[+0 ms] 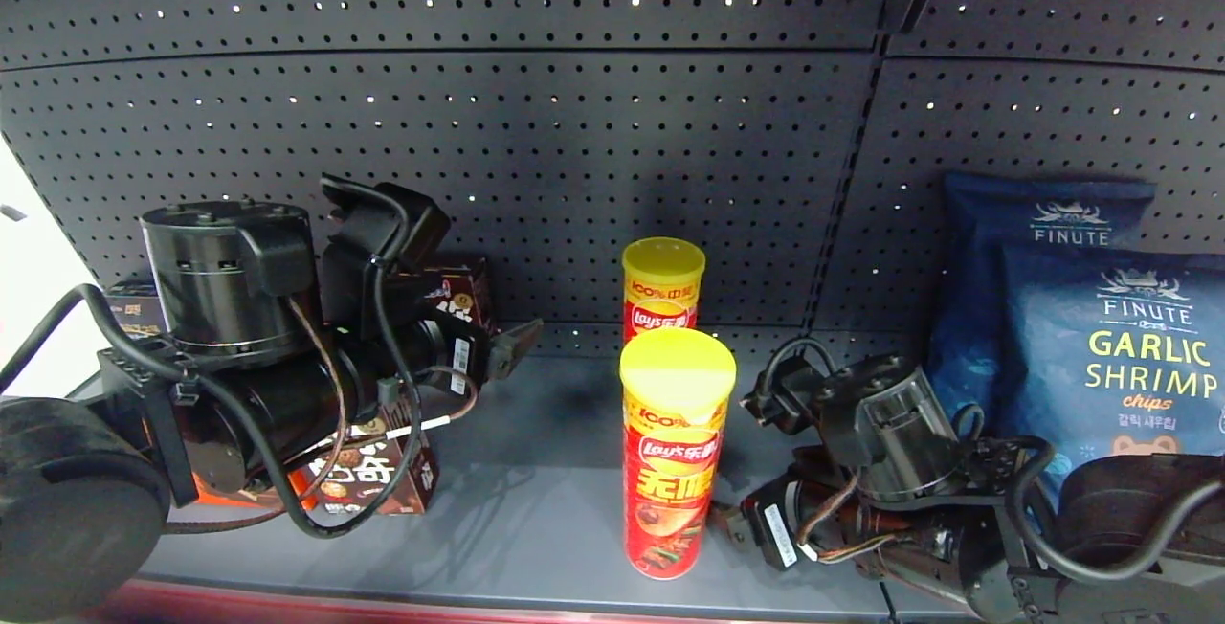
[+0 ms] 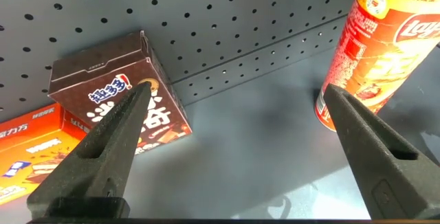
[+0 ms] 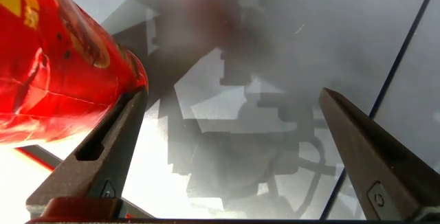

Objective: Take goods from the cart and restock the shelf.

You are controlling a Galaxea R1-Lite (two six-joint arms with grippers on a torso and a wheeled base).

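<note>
Dark perforated pegboard (image 1: 574, 126) backs a grey shelf (image 1: 536, 509) that runs across the head view. At the centre of the frame stand two red chip cans with yellow lids, the front can (image 1: 675, 452) close to the shelf lip and the rear can (image 1: 662, 289) just behind it against the back panel. Blue snack bags (image 1: 1139, 356) lean at the right edge, and a brown cookie box (image 1: 383, 480) lies at lower left beneath the left arm. The left gripper (image 2: 235, 90) hangs over the shelf with its fingers spread wide and nothing between them; beyond it stand an upright brown box (image 2: 96, 73) and an orange box (image 2: 34, 148). The right gripper (image 3: 232, 95) sits low at lower right of the head view, also wide apart and empty, with the front can's base just beside one finger rather than between the two. Such a can is probably light, a stiff tube with a glossy, slippery wrap, and tall enough to tip at a nudge. A level pinch across its middle looks safest, firm without crushing, since the chips inside break easily.
</note>
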